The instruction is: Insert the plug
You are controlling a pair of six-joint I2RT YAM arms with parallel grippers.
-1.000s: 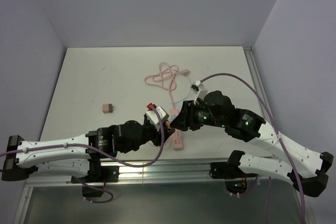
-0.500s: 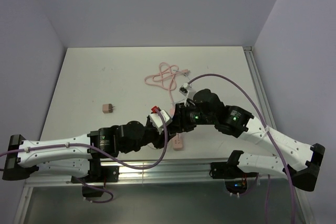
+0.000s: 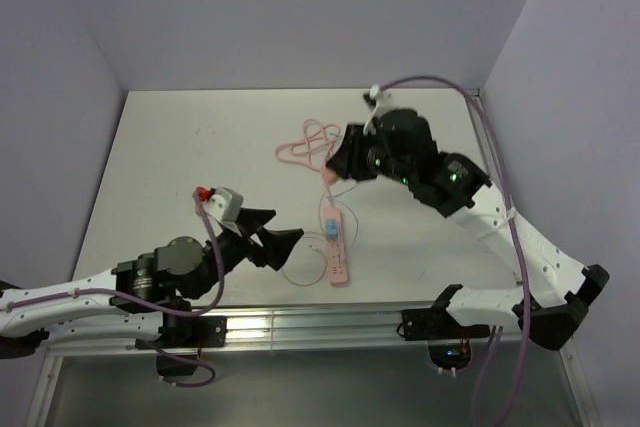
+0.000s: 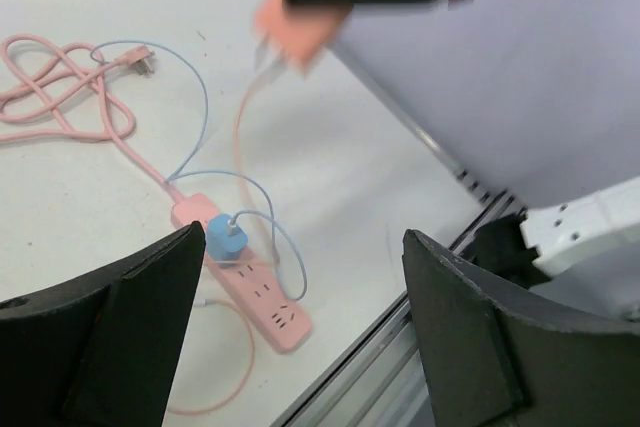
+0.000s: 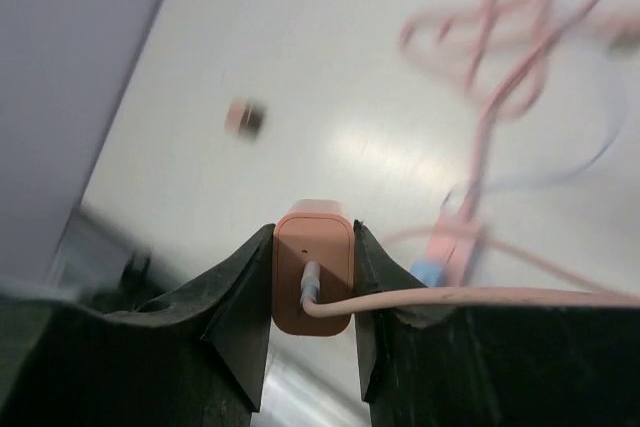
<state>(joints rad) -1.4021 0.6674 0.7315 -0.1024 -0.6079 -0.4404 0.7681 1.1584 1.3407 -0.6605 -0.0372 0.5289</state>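
Note:
A pink power strip (image 3: 337,252) lies near the table's front edge, with a blue plug (image 3: 330,228) seated in it. The strip (image 4: 262,292) and blue plug (image 4: 226,238) also show in the left wrist view. My right gripper (image 3: 336,168) hangs above the table beyond the strip, shut on a pink plug (image 5: 313,272) whose thin pink cable hangs down toward the strip. That pink plug (image 4: 300,29) appears high in the left wrist view. My left gripper (image 3: 272,231) is open and holds nothing, left of the strip.
The strip's pink cord (image 3: 308,144) lies coiled at the table's middle back, with a thin blue cable (image 4: 190,97) looping beside it. A small brown cube (image 5: 245,117) sits on the table to the left. A metal rail (image 3: 330,322) runs along the near edge.
My left gripper has opened and drawn back to the left, away from the strip. My right gripper has risen and moved toward the far side, carrying the pink plug.

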